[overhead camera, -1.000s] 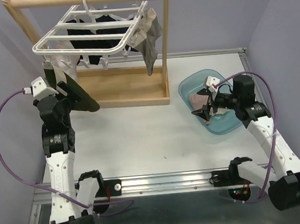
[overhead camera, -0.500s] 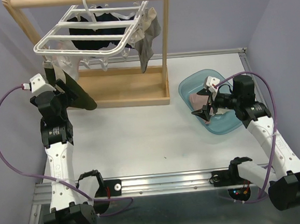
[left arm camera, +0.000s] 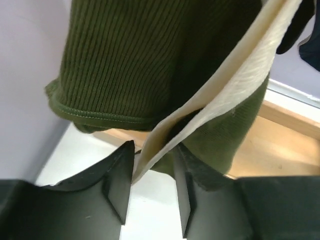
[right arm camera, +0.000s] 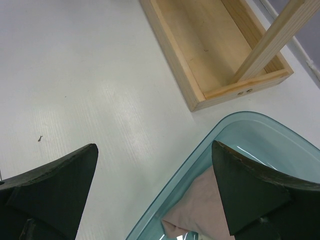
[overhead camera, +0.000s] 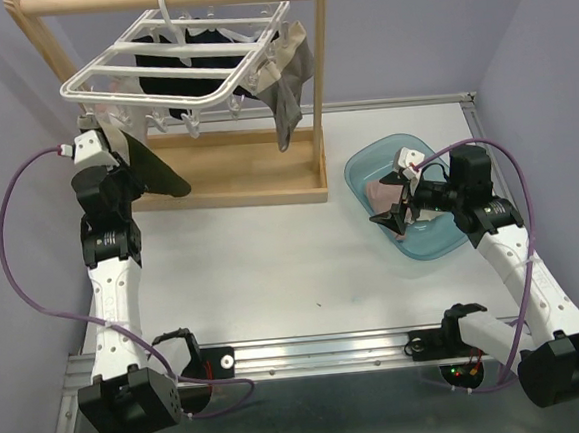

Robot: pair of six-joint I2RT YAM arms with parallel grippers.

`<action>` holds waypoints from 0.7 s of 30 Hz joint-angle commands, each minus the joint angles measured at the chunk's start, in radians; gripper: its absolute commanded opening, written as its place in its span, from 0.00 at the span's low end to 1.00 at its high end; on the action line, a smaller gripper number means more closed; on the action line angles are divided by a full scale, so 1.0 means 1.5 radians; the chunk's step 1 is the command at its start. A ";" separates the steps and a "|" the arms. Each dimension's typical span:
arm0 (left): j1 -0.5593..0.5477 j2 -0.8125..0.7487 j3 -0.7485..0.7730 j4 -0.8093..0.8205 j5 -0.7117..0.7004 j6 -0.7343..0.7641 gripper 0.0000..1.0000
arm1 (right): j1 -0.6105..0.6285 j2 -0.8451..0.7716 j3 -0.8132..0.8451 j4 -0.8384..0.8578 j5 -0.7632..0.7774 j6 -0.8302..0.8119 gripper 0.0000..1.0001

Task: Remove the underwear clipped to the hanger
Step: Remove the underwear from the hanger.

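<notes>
Several pieces of underwear (overhead camera: 289, 81) hang clipped round the rim of the white hanger (overhead camera: 128, 74), which hooks over the wooden stand (overhead camera: 256, 174) at the back left of the table (overhead camera: 274, 268). One pink piece (right arm camera: 195, 205) already lies in the blue tub (overhead camera: 366, 170) on the right.

All of it looks light, limp and stretchy. It should sag and fold rather than hold a shape, and a pull is likely to tilt the hanger before a clip lets go. The best hold is probably a hem or a bunched corner near the clip, so the tug goes straight down.

At the hanger's left corner a ribbed olive piece (left arm camera: 150, 60) hangs behind a cream piece (left arm camera: 240, 85). The left claw (left arm camera: 152, 150) is nearly closed, its fingers either side of the cream piece's lower corner. The cloth touches one finger, a gap shows, and I see no firm pinch yet. The right claw (right arm camera: 154, 146) is spread wide and empty over the tub's rim.
</notes>
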 commanded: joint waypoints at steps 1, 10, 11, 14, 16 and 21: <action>0.004 -0.018 0.018 0.037 0.068 0.010 0.27 | 0.002 -0.016 -0.002 0.000 -0.014 -0.009 1.00; 0.004 -0.096 -0.049 0.061 0.256 -0.044 0.00 | 0.002 -0.015 0.000 -0.001 -0.016 -0.009 1.00; 0.004 -0.103 -0.055 0.061 0.273 -0.049 0.00 | 0.003 -0.014 0.000 -0.001 -0.016 -0.009 1.00; 0.003 -0.129 -0.082 0.080 0.338 -0.075 0.00 | 0.003 -0.010 0.000 -0.002 -0.017 -0.009 1.00; 0.004 -0.147 -0.097 0.091 0.388 -0.088 0.00 | 0.003 -0.009 0.000 -0.002 -0.018 -0.009 1.00; 0.002 -0.177 -0.128 0.131 0.472 -0.144 0.00 | 0.002 -0.006 0.001 -0.003 -0.019 -0.009 1.00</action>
